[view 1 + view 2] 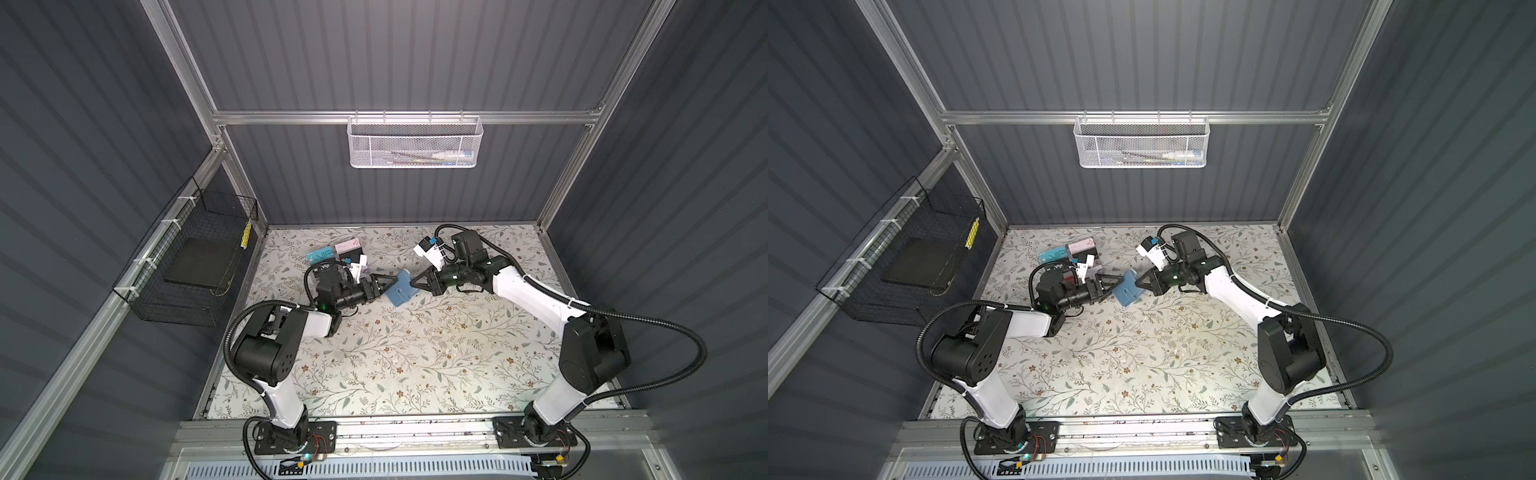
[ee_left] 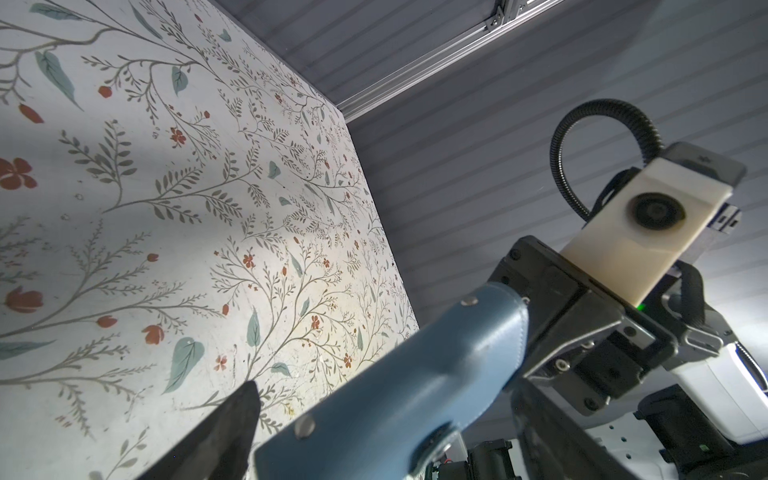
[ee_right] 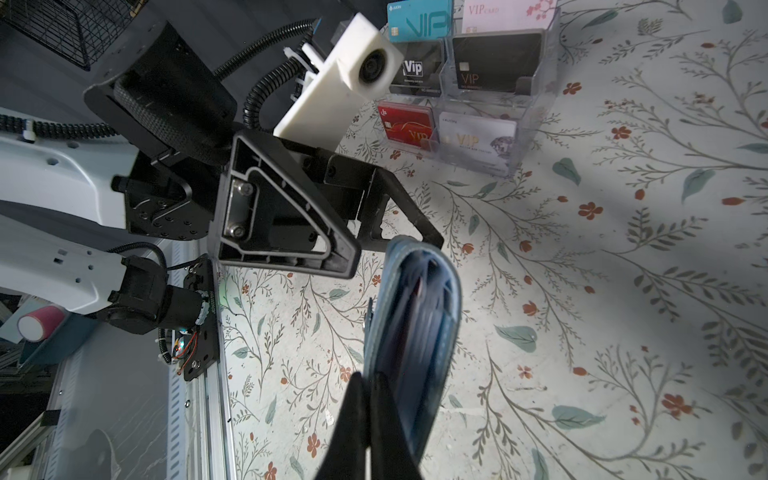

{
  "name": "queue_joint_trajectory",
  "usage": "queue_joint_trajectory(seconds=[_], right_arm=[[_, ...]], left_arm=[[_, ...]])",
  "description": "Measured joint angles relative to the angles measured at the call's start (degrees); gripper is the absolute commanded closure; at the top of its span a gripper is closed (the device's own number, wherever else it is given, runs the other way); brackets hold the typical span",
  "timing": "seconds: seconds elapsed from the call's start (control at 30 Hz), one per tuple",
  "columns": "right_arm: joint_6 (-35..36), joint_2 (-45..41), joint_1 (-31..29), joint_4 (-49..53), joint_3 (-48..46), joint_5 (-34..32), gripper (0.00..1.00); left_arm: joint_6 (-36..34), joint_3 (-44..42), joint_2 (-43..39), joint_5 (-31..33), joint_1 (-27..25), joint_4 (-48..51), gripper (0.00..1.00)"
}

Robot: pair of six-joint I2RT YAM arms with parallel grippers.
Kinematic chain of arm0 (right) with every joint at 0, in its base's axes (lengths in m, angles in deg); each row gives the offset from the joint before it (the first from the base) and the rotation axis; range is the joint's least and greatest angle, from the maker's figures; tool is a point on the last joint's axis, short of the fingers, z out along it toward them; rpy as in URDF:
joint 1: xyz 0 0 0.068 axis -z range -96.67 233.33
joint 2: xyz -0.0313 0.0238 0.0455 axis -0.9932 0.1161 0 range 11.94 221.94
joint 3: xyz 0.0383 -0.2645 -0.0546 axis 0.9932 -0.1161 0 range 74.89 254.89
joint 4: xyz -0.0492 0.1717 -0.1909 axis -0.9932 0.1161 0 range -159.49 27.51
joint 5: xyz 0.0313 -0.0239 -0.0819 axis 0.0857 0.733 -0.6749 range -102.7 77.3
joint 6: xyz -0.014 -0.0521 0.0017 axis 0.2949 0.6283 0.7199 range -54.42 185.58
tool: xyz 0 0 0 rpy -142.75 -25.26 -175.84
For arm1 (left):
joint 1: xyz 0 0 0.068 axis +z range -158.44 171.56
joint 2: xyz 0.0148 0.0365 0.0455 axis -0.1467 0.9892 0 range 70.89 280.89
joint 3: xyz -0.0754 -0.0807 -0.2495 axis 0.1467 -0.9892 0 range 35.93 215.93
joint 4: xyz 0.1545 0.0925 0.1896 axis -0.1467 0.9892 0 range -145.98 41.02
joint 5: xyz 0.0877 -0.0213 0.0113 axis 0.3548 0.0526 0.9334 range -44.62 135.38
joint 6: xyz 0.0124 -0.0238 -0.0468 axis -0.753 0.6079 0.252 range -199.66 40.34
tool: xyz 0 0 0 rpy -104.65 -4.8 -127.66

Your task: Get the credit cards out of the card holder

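Observation:
The slate-blue card holder hangs above the middle of the floral table, between my two grippers. My right gripper is shut on one thin outer edge of the card holder, which gapes open. The credit cards are hidden inside it; only blurred sleeve layers show. My left gripper is open, its jaws standing wide on either side of the holder's other end. In the left wrist view the card holder fills the space between the two black fingers.
A clear acrylic rack of coloured VIP cards stands behind the left gripper. A black wire basket hangs on the left wall. A white mesh basket hangs on the back rail.

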Motion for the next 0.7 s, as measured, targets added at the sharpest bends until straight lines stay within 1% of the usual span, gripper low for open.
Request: queue_joint_trajectory(seconds=[0.17, 0.37, 0.43, 0.53, 0.7], right_arm=[[0.63, 1.95, 0.11, 1.64, 2.54, 2.49, 1.00], [1.53, 4.50, 1.01, 4.24, 6.45, 4.44, 1.00], [1.97, 5.86, 1.51, 5.29, 8.09, 5.03, 1.00], [2.47, 7.96, 2.43, 6.64, 10.32, 5.60, 1.00], [3.69, 10.75, 3.63, 9.07, 13.70, 6.08, 1.00]], left_arm=[[-0.59, -0.37, -0.52, -0.13, 0.09, 0.04, 0.10], [-1.01, -1.01, -0.79, -0.39, 0.09, -0.22, 0.18], [-1.16, -1.60, -1.20, -0.39, 0.09, -0.26, 0.24], [-1.62, -2.64, -2.32, -0.31, 0.09, -0.15, 0.26], [-2.62, -3.78, -4.48, -0.33, 0.09, -0.04, 0.35]])
